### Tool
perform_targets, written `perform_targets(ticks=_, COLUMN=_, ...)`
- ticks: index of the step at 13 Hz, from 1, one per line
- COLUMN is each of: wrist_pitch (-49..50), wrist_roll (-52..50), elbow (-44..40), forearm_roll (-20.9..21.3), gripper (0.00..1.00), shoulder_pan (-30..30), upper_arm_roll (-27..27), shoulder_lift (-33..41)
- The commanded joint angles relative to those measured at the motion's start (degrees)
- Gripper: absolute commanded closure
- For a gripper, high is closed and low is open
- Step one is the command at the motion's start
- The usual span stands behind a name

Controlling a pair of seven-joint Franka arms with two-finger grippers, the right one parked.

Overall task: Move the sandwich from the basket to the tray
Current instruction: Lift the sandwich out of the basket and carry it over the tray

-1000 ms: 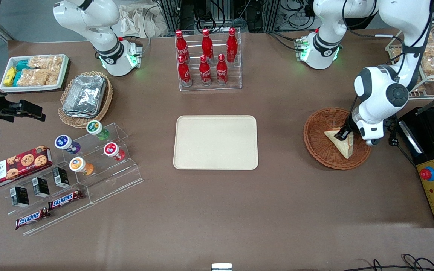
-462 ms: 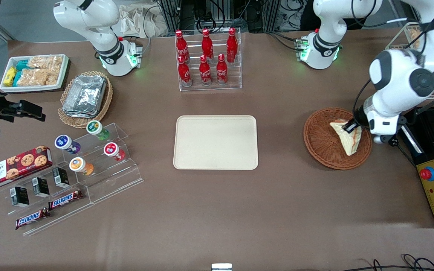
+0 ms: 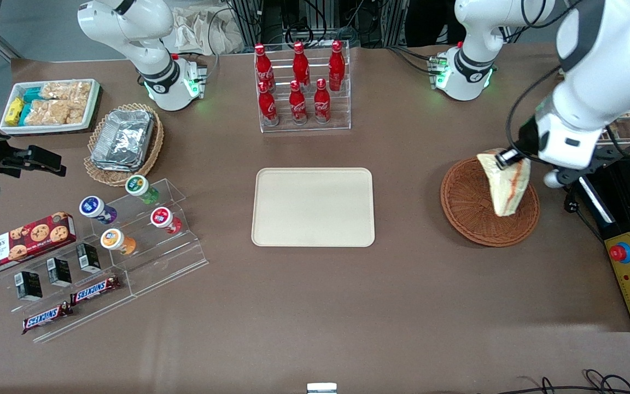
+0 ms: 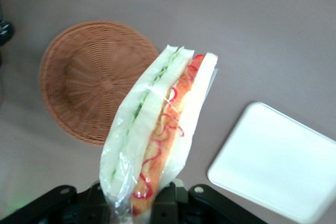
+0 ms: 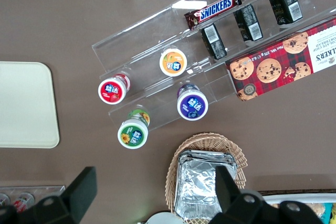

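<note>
Currently the tray [image 3: 313,207] sits bare mid-table, well apart from the wicker basket [image 3: 465,205]. The basket is empty. Left gripper [image 3: 507,157] hangs above it, jaws clamped on the wrapped sandwich [image 3: 504,183]. Pickup done; carry and set-down remain.

Reddish-brown woven basket [image 3: 471,210], cream tray [image 3: 313,206]

The hand [image 3: 506,157] holds the sandwich [image 3: 503,183] above the basket [image 3: 465,202] — tray [image 3: 313,207] well apart.
</note>
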State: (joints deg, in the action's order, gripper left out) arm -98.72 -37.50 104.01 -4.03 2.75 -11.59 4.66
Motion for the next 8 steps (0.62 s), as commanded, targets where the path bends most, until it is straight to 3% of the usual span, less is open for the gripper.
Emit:
perform_targets(ticks=1, wrist_pitch=1.17, wrist_roll=-1.16, elbow=-6.18, forearm_roll=0.78, gripper=1.00, shoulder_pan=-0.03, upper_arm_roll=-8.68, shoulder_lift=-3.95)
perform_targets(ticks=4, wrist_pitch=-5.22, wrist_roll=-7.82, elbow=-4.79, forearm_roll=3.05, gripper=1.00, shoulder_pan=0.06, upper_arm_roll=-17.73, shoulder_lift=-8.15)
perform_targets(ticks=6, wrist_pitch=-10.24, wrist_roll=-18.26, elbow=-3.82, forearm_roll=10.05, gripper=1.00, shoulder_pan=1.37, upper_arm_roll=-23.01, shoulder_lift=-15.08)
perform_targets(ticks=8, wrist_pitch=-14.28, wrist_roll=-26.09, elbow=-3.82, forearm_roll=17.28, gripper=1.00, shoulder_pan=5.50, upper_arm_roll=-23.21, shoulder_lift=-22.64)
